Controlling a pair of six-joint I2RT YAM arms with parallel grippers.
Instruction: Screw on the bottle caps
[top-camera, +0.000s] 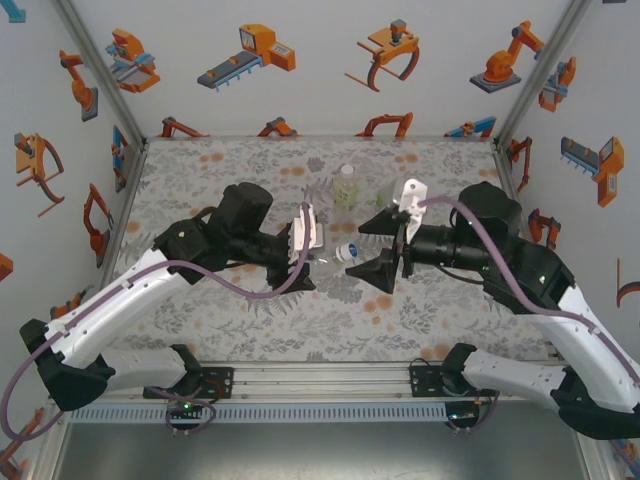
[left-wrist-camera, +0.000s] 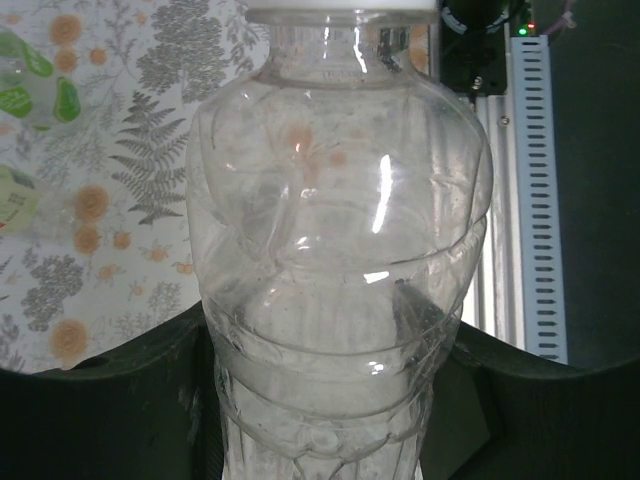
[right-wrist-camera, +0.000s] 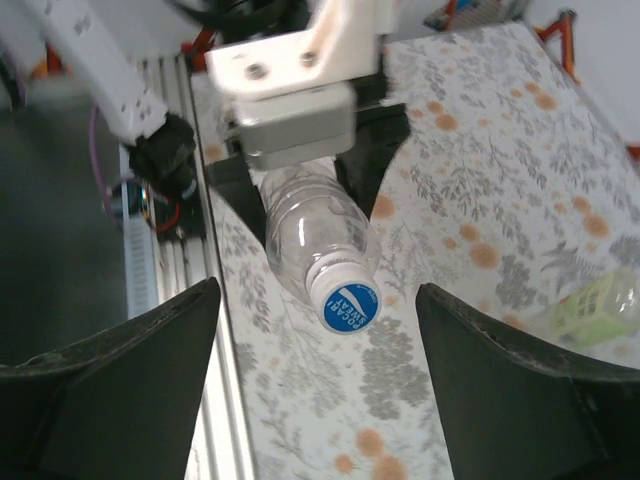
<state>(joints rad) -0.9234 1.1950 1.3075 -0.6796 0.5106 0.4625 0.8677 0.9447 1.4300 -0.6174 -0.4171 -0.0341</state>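
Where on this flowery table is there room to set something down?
Bare mat lies in the far left corner and along the near strip ahead of the arm bases. The middle is crowded: left gripper, right gripper and clear bottle meet there, a labelled bottle behind.

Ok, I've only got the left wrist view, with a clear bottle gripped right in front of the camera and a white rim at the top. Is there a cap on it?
Observer: Yes. The right wrist view shows a cap on the clear bottle, its face blue with white lettering.
Operator: Where's the right gripper?
Observer: The right gripper is open, with one finger on either side of the cap, and it touches neither the cap nor the bottle.
Operator: And how is the bottle held?
Observer: In the top view the left gripper holds it tilted, with the cap end up and pointing at the right gripper.
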